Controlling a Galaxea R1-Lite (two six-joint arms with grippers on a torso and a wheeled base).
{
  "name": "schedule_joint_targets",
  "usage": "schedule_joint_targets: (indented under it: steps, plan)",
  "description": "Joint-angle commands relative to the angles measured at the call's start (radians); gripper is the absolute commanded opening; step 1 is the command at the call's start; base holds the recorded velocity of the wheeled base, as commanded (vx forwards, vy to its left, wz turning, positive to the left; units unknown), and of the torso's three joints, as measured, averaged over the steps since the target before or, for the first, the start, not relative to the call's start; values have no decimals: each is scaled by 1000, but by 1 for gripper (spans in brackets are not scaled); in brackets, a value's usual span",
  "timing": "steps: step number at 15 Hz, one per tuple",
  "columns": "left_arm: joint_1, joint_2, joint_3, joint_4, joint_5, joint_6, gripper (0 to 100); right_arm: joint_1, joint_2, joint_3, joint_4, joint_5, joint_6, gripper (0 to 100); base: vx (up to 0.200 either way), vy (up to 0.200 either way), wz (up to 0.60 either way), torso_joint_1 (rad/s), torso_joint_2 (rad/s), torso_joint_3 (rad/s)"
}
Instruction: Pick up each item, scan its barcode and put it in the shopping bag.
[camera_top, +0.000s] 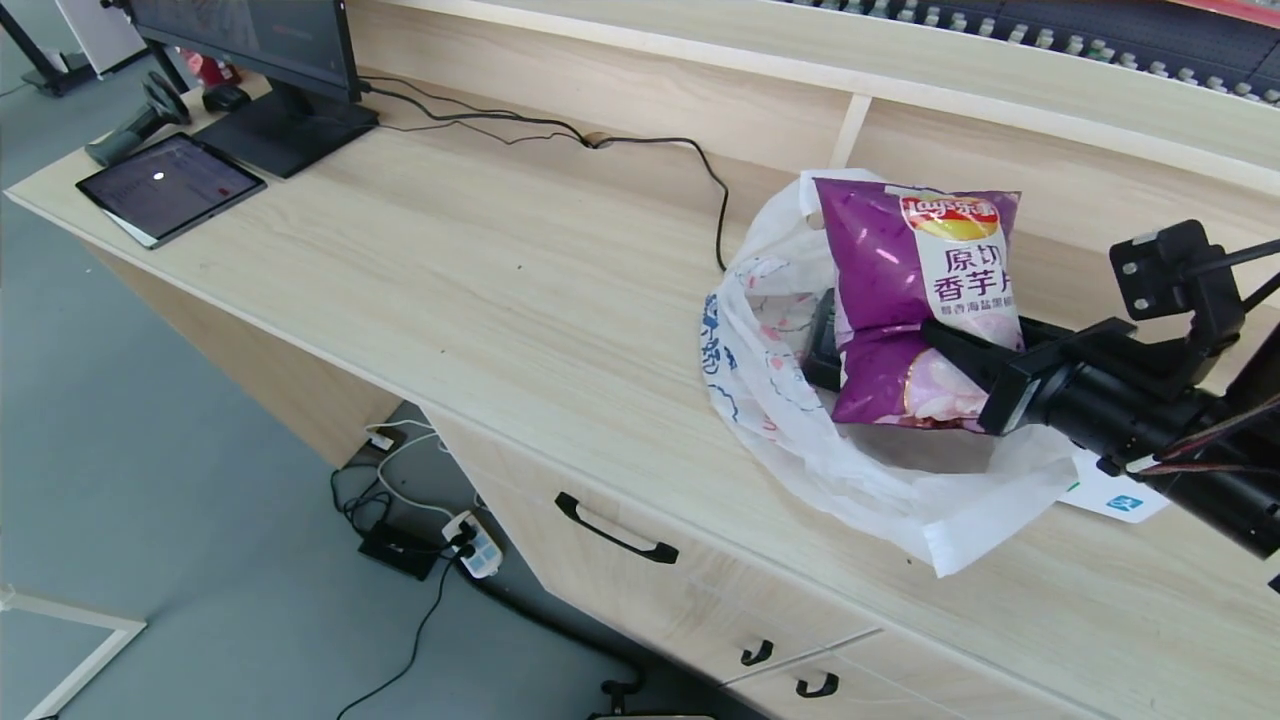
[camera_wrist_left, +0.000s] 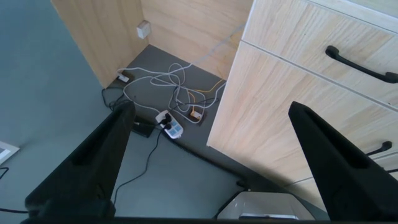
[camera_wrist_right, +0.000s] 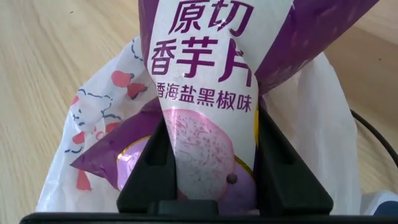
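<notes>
Right gripper (camera_top: 888, 345) clamps the chips (camera_top: 915, 250) upright, the packet's lower end inside the bag (camera_top: 780, 400) on the counter (camera_top: 480, 270). Left gripper (camera_wrist_left: 208, 155) hangs open beside the drawers (camera_wrist_left: 292, 93).

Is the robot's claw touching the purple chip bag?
Touching. The right wrist view shows the right gripper with its fingers pressed against both sides of the purple chip bag, pinching it with no gap.
</notes>
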Motion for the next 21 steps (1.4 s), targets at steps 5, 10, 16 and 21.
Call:
schedule_joint_targets:
  steps: [5,10,16,21]
  plan:
    - [0,0,0,-2,1,-3,100,4,33,-7,-3,2,-76,0,0,0,0,0,0,0]
    - [0,0,0,1,1,-3,100,7,29,-6,-2,83,-185,0,0,0,0,0,0,0]
    - [0,0,0,1,1,-4,100,28,47,20,-2,109,-214,0,0,0,0,0,0,0]
    - [2,0,0,0,1,-4,100,25,47,-9,-3,108,-165,100,0,0,0,0,0,0]
